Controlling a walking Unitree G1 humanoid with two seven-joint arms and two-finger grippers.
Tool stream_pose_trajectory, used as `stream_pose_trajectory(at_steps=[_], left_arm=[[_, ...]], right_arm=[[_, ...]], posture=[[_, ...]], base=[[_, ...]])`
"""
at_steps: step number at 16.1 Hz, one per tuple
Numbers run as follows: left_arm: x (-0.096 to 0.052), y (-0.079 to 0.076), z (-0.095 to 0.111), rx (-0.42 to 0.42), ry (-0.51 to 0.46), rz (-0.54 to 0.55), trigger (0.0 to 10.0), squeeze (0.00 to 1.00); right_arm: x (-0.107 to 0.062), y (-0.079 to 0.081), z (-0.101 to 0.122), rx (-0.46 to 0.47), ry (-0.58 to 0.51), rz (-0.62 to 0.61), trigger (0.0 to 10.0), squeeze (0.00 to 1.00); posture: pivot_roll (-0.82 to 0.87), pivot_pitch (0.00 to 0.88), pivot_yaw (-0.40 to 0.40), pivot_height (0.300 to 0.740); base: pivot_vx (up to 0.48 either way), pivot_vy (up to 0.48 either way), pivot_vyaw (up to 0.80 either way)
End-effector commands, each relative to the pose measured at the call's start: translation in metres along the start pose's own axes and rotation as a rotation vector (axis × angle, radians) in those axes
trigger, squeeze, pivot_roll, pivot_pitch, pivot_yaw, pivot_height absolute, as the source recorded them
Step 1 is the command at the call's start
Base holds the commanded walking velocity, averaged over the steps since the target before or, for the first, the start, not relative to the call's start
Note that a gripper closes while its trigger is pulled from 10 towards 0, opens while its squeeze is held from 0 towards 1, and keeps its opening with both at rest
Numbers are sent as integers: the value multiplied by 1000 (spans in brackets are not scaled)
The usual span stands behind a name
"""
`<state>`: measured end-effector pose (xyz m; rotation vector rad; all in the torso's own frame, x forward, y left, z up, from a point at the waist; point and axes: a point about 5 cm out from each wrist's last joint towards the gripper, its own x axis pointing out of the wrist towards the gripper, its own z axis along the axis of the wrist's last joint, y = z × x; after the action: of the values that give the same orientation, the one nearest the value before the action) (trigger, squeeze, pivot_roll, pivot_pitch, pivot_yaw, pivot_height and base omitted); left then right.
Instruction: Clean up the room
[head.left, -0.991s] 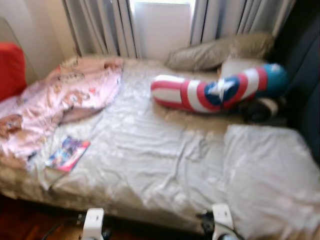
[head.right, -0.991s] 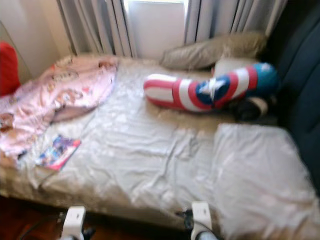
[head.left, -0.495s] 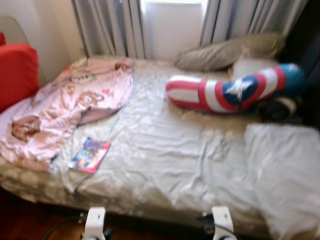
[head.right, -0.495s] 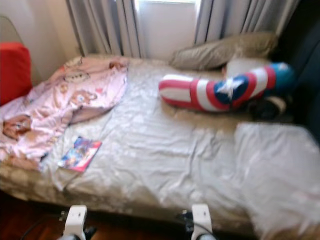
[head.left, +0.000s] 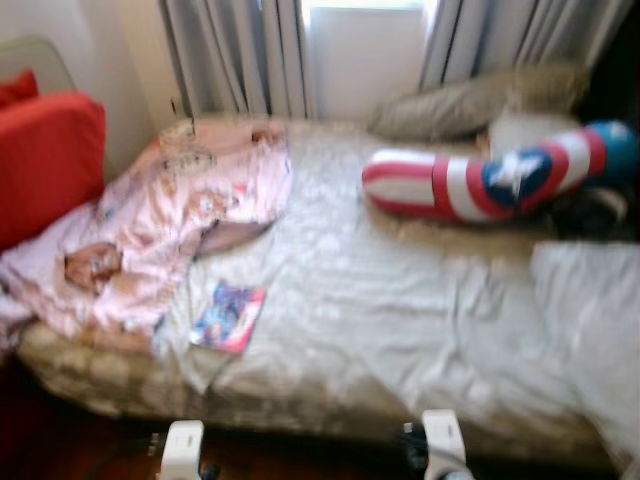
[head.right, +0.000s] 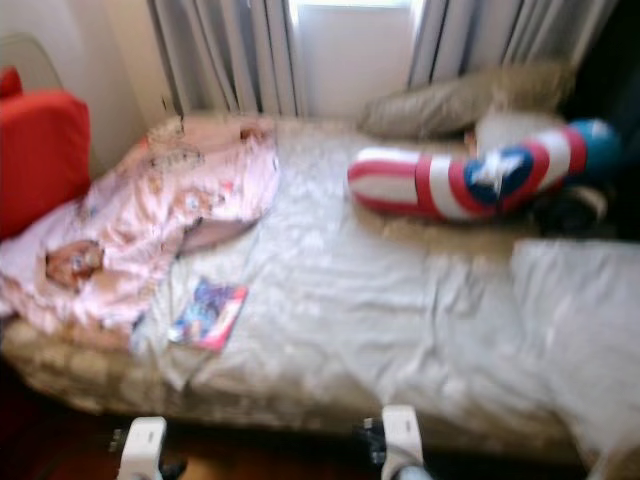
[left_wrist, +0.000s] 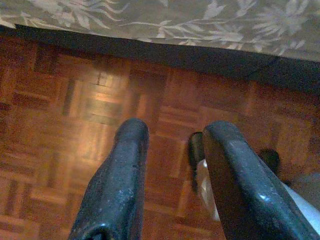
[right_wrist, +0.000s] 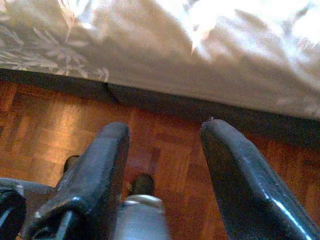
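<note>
Book (head.left: 228, 318) on bed (head.left: 400, 330), pincers (left_wrist: 172, 145) below, apart

My left gripper (left_wrist: 170, 175) has two long, rounded black fingers with a dull, scuffed sheen. My right gripper (right_wrist: 160, 170) matches, with a silver-grey rounded part down beyond its fingers. Both wrists carry white blocks with dark fittings.

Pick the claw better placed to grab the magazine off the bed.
Left, probably. The magazine lies near the bed's front edge on the robot's left, closer to the left claw than the right claw.
</note>
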<state>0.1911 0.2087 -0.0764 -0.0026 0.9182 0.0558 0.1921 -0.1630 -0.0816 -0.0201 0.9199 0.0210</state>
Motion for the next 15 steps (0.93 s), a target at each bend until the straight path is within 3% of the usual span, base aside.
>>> stream_pose_trajectory(at_steps=[1, 5, 11, 15], left_arm=[[1, -8, 0, 10, 2, -19, 10000, 0], [1, -13, -1, 14, 3, -24, 10000, 0], [-1, 5, -1, 12, 0, -4, 10000, 0], [0, -2, 2, 9, -5, -8, 10000, 0]], right_arm=[[-1, -4, -7, 5, 24, -12, 10000, 0], [-1, -3, -7, 13, 25, -17, 10000, 0], [-1, -4, -7, 18, 25, -21, 10000, 0], [-1, -5, -7, 19, 24, -21, 10000, 0]], posture=[[28, 0, -9, 740], [31, 0, -6, 740], [30, 0, -7, 740], [34, 0, -8, 740]], base=[[0, 480, 0], [0, 480, 0], [0, 480, 0], [0, 427, 0]])
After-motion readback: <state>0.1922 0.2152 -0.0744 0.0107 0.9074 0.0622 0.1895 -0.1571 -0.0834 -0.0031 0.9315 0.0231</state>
